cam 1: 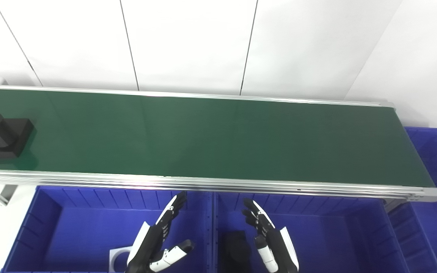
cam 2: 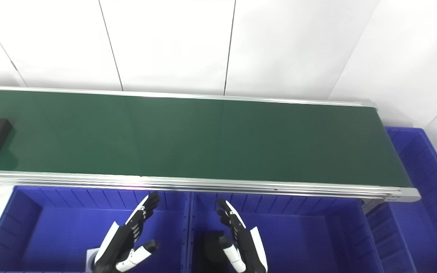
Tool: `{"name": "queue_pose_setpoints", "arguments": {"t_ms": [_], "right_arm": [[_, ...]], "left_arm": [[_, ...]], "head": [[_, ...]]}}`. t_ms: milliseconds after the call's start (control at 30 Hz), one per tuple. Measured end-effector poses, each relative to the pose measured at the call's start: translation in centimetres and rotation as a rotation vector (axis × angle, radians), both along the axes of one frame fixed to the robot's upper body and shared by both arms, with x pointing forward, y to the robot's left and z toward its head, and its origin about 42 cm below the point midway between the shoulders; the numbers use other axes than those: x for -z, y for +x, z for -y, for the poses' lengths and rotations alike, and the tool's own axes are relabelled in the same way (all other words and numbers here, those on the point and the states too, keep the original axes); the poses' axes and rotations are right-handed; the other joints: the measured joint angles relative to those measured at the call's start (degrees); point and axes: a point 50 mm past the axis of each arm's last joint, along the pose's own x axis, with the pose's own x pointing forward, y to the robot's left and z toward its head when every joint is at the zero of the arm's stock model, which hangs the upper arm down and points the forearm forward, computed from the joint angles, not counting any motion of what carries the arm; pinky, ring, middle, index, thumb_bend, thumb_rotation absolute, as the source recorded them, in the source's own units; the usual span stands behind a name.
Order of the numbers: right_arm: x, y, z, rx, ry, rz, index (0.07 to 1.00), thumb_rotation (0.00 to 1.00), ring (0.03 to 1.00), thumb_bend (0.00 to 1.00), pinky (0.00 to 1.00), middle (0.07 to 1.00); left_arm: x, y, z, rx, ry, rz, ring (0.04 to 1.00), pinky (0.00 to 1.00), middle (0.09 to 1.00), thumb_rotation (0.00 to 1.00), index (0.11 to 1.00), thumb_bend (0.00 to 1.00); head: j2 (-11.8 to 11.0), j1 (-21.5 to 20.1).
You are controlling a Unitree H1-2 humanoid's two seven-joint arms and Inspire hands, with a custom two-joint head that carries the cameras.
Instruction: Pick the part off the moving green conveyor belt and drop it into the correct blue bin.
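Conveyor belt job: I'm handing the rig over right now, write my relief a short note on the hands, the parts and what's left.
Left robot hand: open, empty, over the left bin.
Right robot hand: open, empty, over the middle bin.
A black part sits at the belt's far left end, untouched.
Done, by the look of it: a white part lies in the left bin, a dark part in the middle bin.
Left: pick the black part and drop it in its bin.

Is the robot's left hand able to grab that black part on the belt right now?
Probably not yet. The left hand hovers open over the blue bin, near the belt's middle, while the black part sits far off at the belt's left end. Nothing blocks the way; it is just too far sideways.
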Motion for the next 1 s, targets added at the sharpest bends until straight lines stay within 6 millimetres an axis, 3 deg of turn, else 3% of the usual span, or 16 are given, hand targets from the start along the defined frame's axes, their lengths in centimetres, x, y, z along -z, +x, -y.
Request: {"name": "queue_pose_setpoints", "arguments": {"t_ms": [1000], "right_arm": [[-0.16,0.04,0.12,-0.006,-0.001,0.006,0.909,1.0,0.9,0.84,0.89,0.937]], "left_arm": [[-0.91,0.03,0.29,0.003,-0.014,0.024,0.972,0.99,0.961,0.78,0.961,0.75]], "head": [[0.2,-0.1]]}}
